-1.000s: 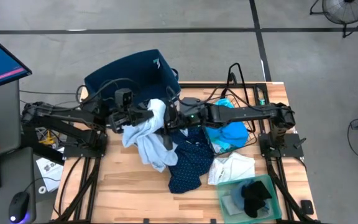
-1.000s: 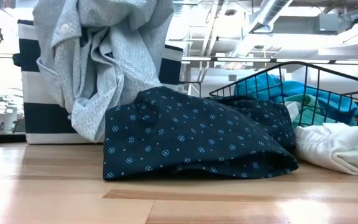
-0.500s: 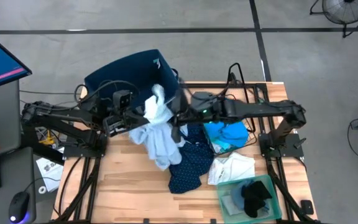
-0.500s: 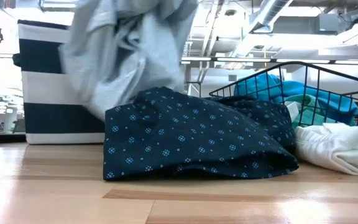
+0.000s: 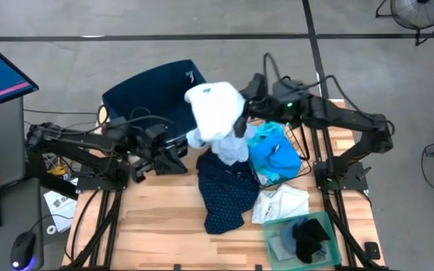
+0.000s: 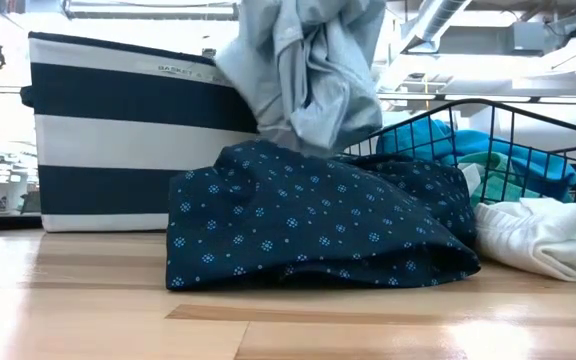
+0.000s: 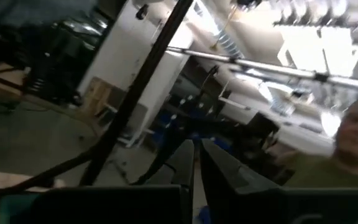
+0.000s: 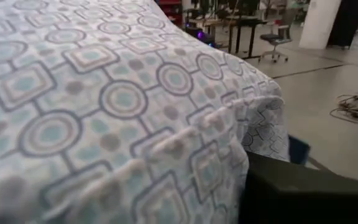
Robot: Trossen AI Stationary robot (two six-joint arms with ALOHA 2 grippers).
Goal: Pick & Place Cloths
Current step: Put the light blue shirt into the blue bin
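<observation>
While the pale blue cloth (image 5: 215, 113) hangs bunched in the air: it sits over the near edge of the navy striped bin (image 5: 145, 94), its tail hanging outside, below the rim.
Right gripper (image 5: 241, 120): clenched on that cloth and mostly buried under it (its wrist view is filled with the patterned fabric), carrying it up and away from the bin.
Left gripper (image 5: 178, 159): pinched shut with nothing in it, high beside the bin, out of the way.
Dotted navy cloth (image 6: 308, 215): heaped on the table, directly below the lifted one.
Turquoise cloth (image 5: 273, 154): in the wire basket (image 6: 508, 125).
White cloth (image 6: 538, 235): on the table beside it.
Green tray (image 5: 301, 239): holds dark and grey pieces.
Likely next: open the left gripper and reach for the held cloth.
</observation>
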